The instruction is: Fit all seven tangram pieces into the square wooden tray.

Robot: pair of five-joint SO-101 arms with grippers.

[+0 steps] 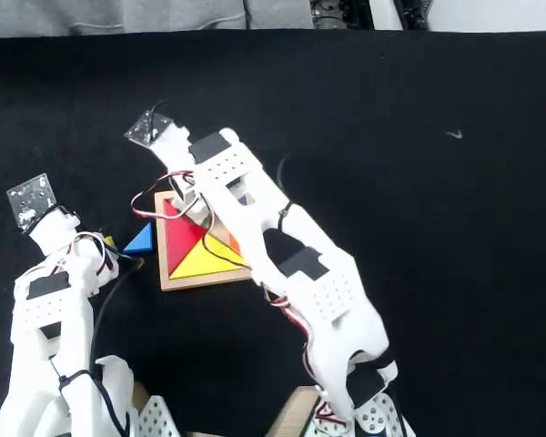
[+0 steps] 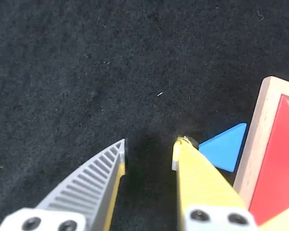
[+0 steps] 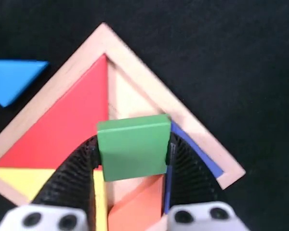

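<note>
Green square (image 3: 131, 147) hovers over tray (image 3: 144, 76) holding red triangle (image 3: 67, 125), yellow triangle (image 3: 21, 178).

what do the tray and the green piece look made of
The tray looks like pale unfinished wood, tan and dull along its rim. The green piece is probably painted wood: flat matte coat, thick crisp edges, though plastic is possible.
</note>
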